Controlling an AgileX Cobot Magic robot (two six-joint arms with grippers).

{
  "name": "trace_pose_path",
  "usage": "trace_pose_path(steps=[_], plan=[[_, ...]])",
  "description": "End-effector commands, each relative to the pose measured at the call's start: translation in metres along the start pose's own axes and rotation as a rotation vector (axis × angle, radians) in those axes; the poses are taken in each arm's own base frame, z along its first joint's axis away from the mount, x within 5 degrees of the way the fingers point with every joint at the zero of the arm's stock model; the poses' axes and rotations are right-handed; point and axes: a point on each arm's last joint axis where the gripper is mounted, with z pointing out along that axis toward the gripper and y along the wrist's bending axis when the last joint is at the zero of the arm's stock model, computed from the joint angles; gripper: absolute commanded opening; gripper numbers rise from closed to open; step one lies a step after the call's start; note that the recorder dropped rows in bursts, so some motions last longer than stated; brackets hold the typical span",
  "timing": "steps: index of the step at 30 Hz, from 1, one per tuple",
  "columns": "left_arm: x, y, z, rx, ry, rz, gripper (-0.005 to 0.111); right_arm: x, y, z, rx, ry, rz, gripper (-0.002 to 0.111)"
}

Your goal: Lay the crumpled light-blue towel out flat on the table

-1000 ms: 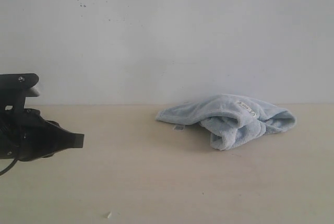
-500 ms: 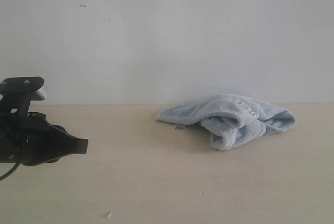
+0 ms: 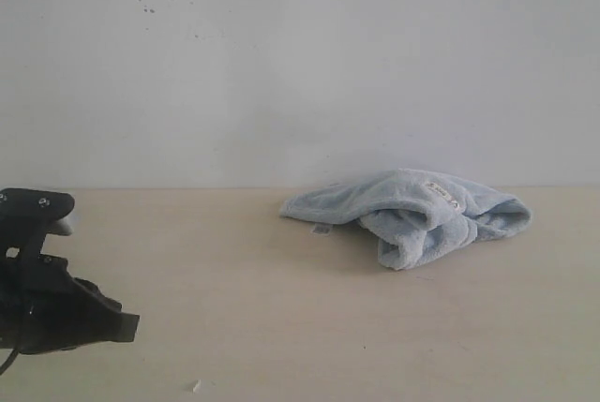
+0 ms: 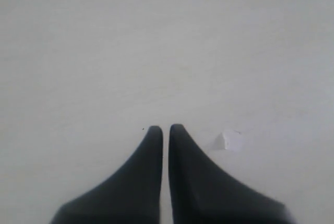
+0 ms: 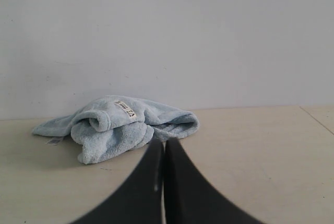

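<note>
While the towel lies bunched on the surface, right of the middle in the exterior view and close to the white wall, both my grippers are empty. My left gripper hangs low at the left edge of that view, well apart from the towel. Its dark jaws are pressed together with only a hairline seam between them and nothing in the seam. Its tips point across bare surface, and a small white scrap lies just beside them.

My right gripper is likewise closed, jaws tip to tip, holding nothing. Its tips point toward the towel, and in the right wrist view they overlap the cloth's near edge, though I cannot tell whether they touch it.

The towel is folded over itself into a rounded heap, with one thinner flap trailing out flat toward the left side of the exterior view. A white label shows on top of the heap, and a smaller tag hangs at the flap's hem.
</note>
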Motion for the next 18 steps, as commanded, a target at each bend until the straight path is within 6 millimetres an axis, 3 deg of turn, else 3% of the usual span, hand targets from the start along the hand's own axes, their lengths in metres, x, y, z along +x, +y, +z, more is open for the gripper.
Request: trace_pose_path(steps=[1, 4, 6, 7, 8, 12, 15, 18], plan=[[-0.011, 0.001, 0.0, -0.017, -0.034, 0.062, 0.004, -0.002, 0.0, 0.0, -0.003, -0.017, -0.008, 0.0], [-0.05, -0.001, 0.025, 0.001, -0.076, 0.056, 0.004, -0.002, 0.0, 0.0, -0.003, -0.017, -0.008, 0.0], [-0.068, -0.008, 0.055, 0.097, -0.04, 0.058, 0.004, -0.002, 0.0, 0.0, -0.003, -0.017, -0.008, 0.0], [-0.091, -0.013, 0.084, 0.171, -0.037, 0.066, 0.004, -0.002, 0.0, 0.0, -0.003, -0.017, -0.008, 0.0], [-0.1, -0.013, 0.106, 0.183, -0.036, 0.06, 0.004, -0.002, 0.0, 0.0, -0.003, -0.017, -0.008, 0.0], [-0.143, -0.007, 0.174, 0.163, -0.131, 0.075, 0.005, -0.002, 0.0, 0.0, -0.003, -0.017, -0.008, 0.0], [-0.162, -0.011, 0.212, 0.224, -0.178, 0.07, 0.021, -0.002, 0.0, 0.0, -0.003, -0.017, -0.008, 0.0], [-0.171, -0.019, 0.254, 0.269, -0.238, 0.047, 0.049, -0.002, 0.0, 0.0, -0.003, -0.017, -0.008, 0.0]])
